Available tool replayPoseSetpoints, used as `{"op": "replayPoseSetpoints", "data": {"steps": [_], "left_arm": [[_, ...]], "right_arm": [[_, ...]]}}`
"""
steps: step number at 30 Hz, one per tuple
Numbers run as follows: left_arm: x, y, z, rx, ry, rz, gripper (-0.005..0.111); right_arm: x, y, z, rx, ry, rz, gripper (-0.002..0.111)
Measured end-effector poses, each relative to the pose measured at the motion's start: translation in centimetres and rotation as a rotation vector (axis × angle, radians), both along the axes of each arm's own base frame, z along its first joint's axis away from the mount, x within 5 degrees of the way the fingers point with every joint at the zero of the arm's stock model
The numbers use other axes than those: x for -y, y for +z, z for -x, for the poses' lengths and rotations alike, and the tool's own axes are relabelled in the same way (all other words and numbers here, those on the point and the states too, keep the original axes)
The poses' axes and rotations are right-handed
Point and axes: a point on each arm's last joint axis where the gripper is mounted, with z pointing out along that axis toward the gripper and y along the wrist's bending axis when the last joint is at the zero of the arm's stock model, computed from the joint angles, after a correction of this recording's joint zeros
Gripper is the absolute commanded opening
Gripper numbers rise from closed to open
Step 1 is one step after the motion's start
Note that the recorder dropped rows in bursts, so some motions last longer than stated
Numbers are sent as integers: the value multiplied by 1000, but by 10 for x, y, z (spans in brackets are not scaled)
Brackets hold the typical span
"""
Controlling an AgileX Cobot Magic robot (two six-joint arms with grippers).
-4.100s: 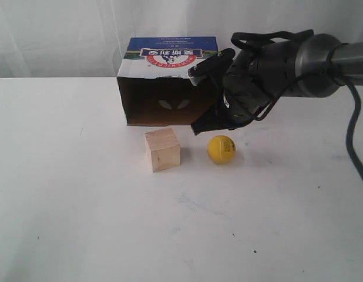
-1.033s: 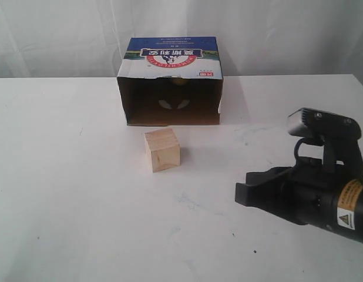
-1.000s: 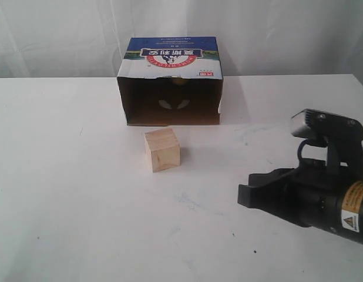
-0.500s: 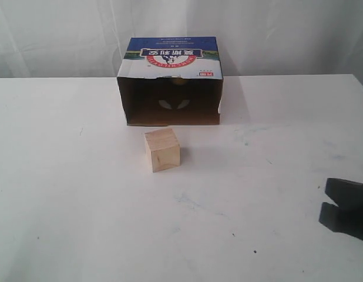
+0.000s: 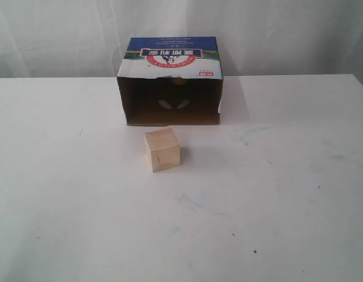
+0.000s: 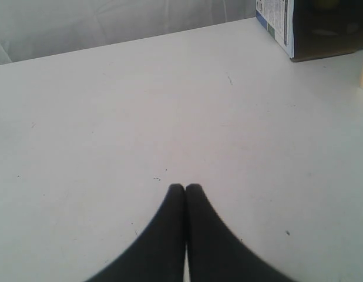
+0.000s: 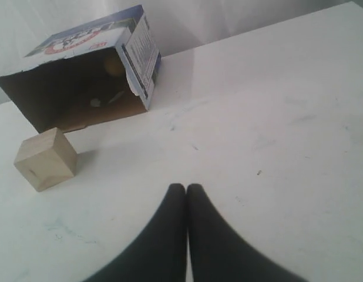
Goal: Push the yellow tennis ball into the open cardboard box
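The open cardboard box (image 5: 172, 56) lies on its side at the back of the white table, its dark opening facing forward. The yellow tennis ball (image 5: 179, 81) shows dimly deep inside it, near the back wall. The right wrist view also shows the box (image 7: 140, 53) with the ball (image 7: 114, 63) in its shadowed interior. My right gripper (image 7: 186, 187) is shut and empty over bare table, well away from the box. My left gripper (image 6: 185, 187) is shut and empty too, with the box (image 6: 275, 17) far off. Neither gripper appears in the exterior view.
A pale wooden cube (image 5: 162, 150) stands a little in front of the box opening, toward its left half; it also shows as the cube (image 7: 45, 158) in the right wrist view. White curtains hang behind the table (image 5: 275, 194).
The right arm drew back to the right and left the exterior view. The ball, on the table in front of the box four seconds ago, now sits inside the box.
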Motion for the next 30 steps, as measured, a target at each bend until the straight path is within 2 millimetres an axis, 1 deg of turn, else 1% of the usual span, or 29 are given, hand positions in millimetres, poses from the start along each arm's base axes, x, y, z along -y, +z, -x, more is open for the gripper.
{"op": "replayPoseSetpoints", "data": {"steps": [4, 13, 15, 16, 17, 19, 20, 23, 25, 30], "left_arm": [[0, 0, 0, 0, 0, 0, 0], [0, 0, 0, 0, 0, 0, 0], [0, 0, 0, 0, 0, 0, 0], [0, 0, 0, 0, 0, 0, 0], [0, 0, 0, 0, 0, 0, 0], [0, 0, 0, 0, 0, 0, 0], [0, 0, 0, 0, 0, 0, 0], [0, 0, 0, 0, 0, 0, 0], [0, 0, 0, 0, 0, 0, 0], [0, 0, 0, 0, 0, 0, 0]], "right_arm": [[2, 1, 6, 65, -1, -18, 0], [2, 1, 6, 71, -1, -23, 0], [1, 0, 7, 47, -1, -77, 0], [1, -1, 7, 38, 3, -71, 0], [0, -3, 7, 34, 13, -38, 0], [-1, -3, 7, 59, 64, 100, 0], [-3, -1, 8, 101, 104, 196, 0], [-4, 5, 10, 215, 143, 326, 0], [-4, 5, 10, 230, 135, 344, 0], [-3, 5, 11, 235, 116, 319, 0]]}}
